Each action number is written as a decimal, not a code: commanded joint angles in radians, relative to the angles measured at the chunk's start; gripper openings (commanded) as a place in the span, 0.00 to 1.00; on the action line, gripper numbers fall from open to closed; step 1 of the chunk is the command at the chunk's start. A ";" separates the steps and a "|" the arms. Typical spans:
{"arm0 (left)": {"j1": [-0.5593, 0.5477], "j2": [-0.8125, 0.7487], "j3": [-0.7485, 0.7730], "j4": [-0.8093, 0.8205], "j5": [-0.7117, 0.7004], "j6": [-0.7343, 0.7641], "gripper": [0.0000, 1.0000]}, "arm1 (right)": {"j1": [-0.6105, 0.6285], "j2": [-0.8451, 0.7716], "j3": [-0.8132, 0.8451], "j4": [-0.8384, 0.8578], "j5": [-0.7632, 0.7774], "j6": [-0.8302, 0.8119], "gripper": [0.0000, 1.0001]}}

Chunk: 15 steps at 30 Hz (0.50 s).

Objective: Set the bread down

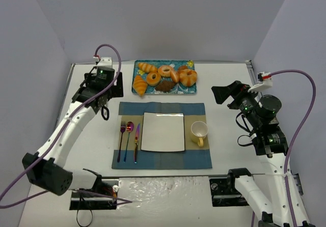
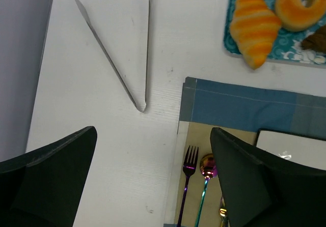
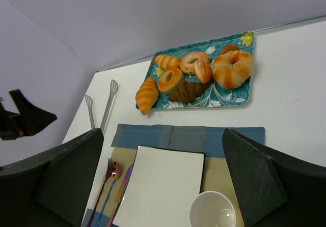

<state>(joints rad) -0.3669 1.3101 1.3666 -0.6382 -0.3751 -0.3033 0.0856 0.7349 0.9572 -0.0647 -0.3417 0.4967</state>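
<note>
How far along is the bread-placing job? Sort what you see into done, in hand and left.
Done: nothing yet; every bread piece sits on the tray and the plate is bare. In hand: the left hand, open and holding nothing, faces the tongs lying on the table; the right hand is open too. Left: probably grasping the tongs, lifting a bread piece and setting it on the plate.

Fork (image 1: pixel 121 141), spoon (image 1: pixel 127 143), knife (image 1: pixel 136 143) side by side on placemat (image 1: pixel 163 109) left; yellow mug (image 1: pixel 199 131) on right.
</note>
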 commanded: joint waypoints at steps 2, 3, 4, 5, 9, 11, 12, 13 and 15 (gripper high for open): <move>0.127 0.170 0.076 0.032 0.088 -0.141 0.91 | 0.000 -0.015 -0.001 0.072 -0.022 0.014 1.00; 0.138 0.200 0.082 0.034 0.082 -0.157 0.92 | 0.000 -0.016 -0.002 0.072 -0.024 0.016 1.00; 0.147 0.228 0.087 0.039 0.067 -0.173 0.93 | 0.000 -0.018 -0.004 0.072 -0.025 0.018 1.00; 0.154 0.246 0.091 0.051 0.048 -0.181 0.94 | 0.000 -0.022 -0.005 0.072 -0.025 0.019 1.00; 0.175 0.330 0.107 0.088 0.000 -0.214 0.97 | 0.000 -0.036 -0.008 0.072 -0.025 0.027 1.00; 0.193 0.388 0.127 0.091 0.015 -0.225 0.97 | 0.000 -0.041 -0.008 0.072 -0.025 0.027 1.00; 0.201 0.409 0.135 0.092 0.019 -0.227 0.97 | 0.000 -0.046 -0.008 0.071 -0.025 0.026 1.00; 0.212 0.431 0.143 0.097 0.023 -0.229 0.97 | 0.000 -0.054 -0.008 0.069 -0.026 0.025 1.00; 0.243 0.455 0.145 0.116 0.049 -0.233 0.97 | 0.000 -0.066 -0.008 0.068 -0.023 0.023 1.00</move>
<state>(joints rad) -0.1775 1.7453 1.4562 -0.5923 -0.3323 -0.4938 0.0856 0.6910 0.9411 -0.0675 -0.3428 0.5167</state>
